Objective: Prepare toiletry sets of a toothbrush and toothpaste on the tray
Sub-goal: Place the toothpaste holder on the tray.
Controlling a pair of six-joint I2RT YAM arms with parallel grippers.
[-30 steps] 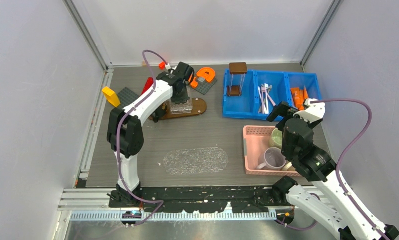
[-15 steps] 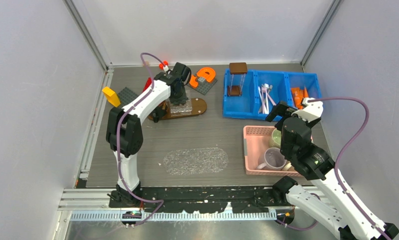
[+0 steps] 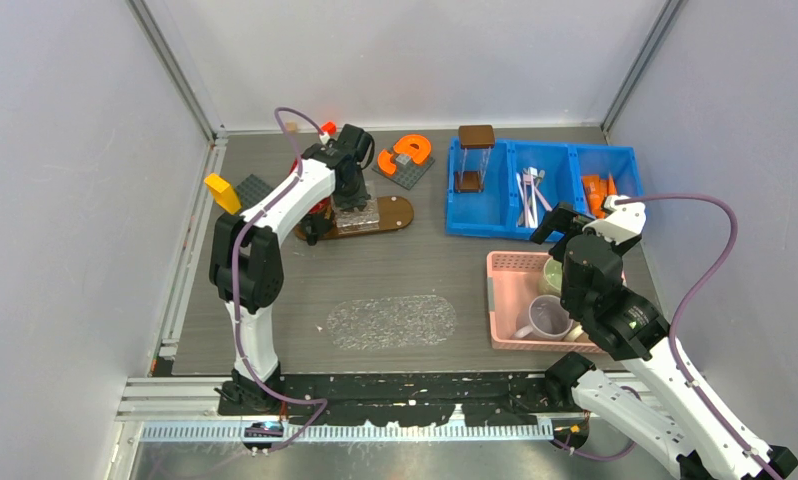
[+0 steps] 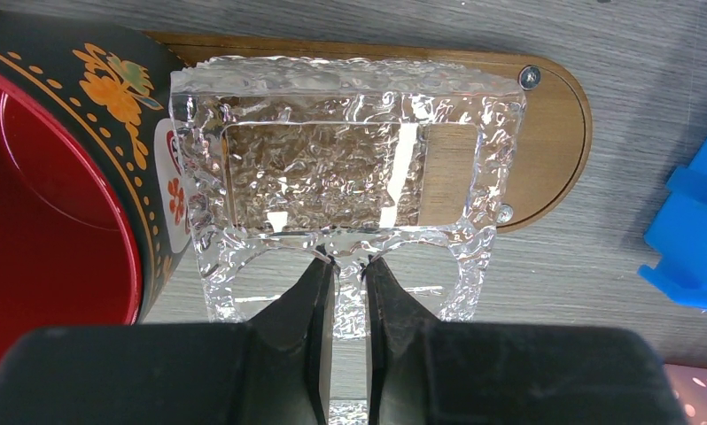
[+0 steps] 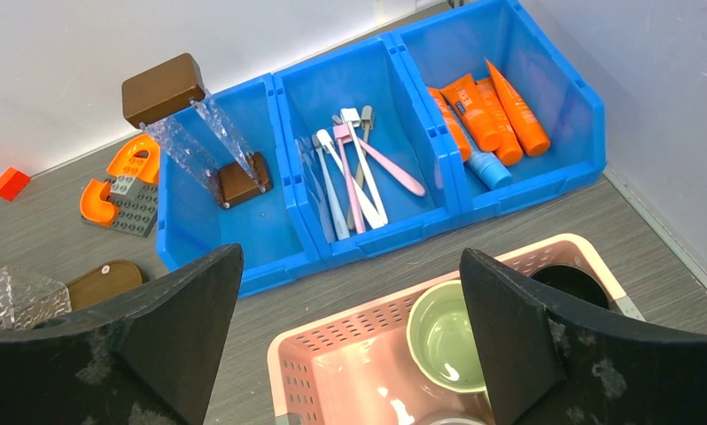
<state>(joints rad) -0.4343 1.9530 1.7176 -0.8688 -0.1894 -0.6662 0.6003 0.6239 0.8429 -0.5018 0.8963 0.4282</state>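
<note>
Blue bin (image 5: 394,237): far-right corner of table (image 3: 395,270).
Glass tray (image 4: 345,80): on wooden base (image 4: 554,150), far-left part of table.
Right gripper (image 5: 350,257): spread wide, empty, above pink basket (image 5: 350,341).
Left gripper (image 4: 350,266): clenched on tray's wall.
Toothbrushes (image 5: 354,173): bin's middle compartment.
Toothpaste tubes (image 5: 487,111): bin's right compartment.

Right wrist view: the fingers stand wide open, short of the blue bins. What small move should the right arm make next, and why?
Probably ease the right gripper forward and down toward the toothbrushes in the middle blue bin. Its fingers are open and empty above the pink basket, while the left gripper is closed on the clear holder.
</note>
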